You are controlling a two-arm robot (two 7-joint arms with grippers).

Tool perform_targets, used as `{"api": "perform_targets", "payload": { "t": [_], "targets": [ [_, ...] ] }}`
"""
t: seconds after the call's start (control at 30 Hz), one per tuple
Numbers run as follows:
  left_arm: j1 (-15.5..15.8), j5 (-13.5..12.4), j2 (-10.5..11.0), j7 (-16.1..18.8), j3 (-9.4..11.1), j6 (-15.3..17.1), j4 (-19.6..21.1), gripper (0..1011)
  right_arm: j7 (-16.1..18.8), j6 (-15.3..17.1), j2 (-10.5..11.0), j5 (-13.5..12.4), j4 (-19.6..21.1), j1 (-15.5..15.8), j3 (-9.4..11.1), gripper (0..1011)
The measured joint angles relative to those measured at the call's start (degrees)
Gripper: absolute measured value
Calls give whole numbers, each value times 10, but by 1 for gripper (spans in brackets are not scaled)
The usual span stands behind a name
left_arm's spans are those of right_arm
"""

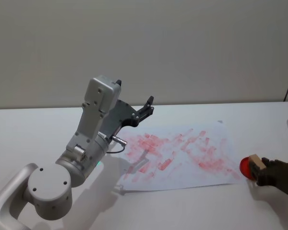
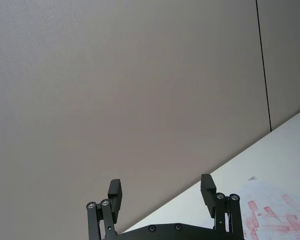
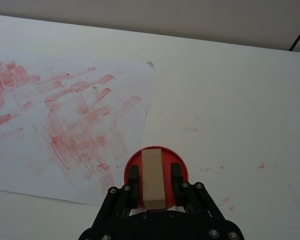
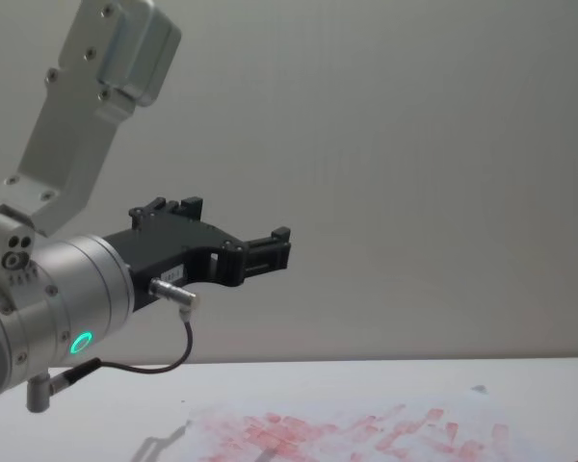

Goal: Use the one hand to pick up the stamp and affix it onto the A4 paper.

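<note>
The right pincer point(image 3: 152, 182) is opening its fingers around the stamp point(image 3: 153, 177), over a red ink pad point(image 3: 177, 162) just beside the A4 paper point(image 3: 65, 115).

L gripper point(image 2: 161, 192): raised, jaws apart | R gripper point(image 3: 154, 176): low, opening

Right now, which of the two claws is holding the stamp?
Neither. The right claw, low over the red ink pad beside the A4 paper, is opening around the wooden stamp. The left claw is raised, open and empty.
</note>
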State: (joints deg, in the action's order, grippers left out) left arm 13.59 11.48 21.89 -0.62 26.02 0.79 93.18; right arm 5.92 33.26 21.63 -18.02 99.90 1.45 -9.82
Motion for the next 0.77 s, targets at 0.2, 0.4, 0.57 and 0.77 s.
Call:
{"api": "perform_targets", "payload": {
  "t": [0.2, 0.4, 0.57, 0.77],
  "targets": [
    [0, 0, 0, 0, 0, 0, 0, 1001, 3, 2, 0, 3, -3, -2, 0, 503],
    [0, 0, 0, 0, 0, 0, 0, 1001, 5, 3, -1, 5, -6, -4, -1, 723],
    [0, 0, 0, 0, 0, 0, 0, 1001, 7, 4, -1, 5, -7, -5, -1, 868],
    [0, 0, 0, 0, 0, 0, 0, 1001, 8, 5, -1, 6, -8, -6, -2, 1001]
  ]
}}
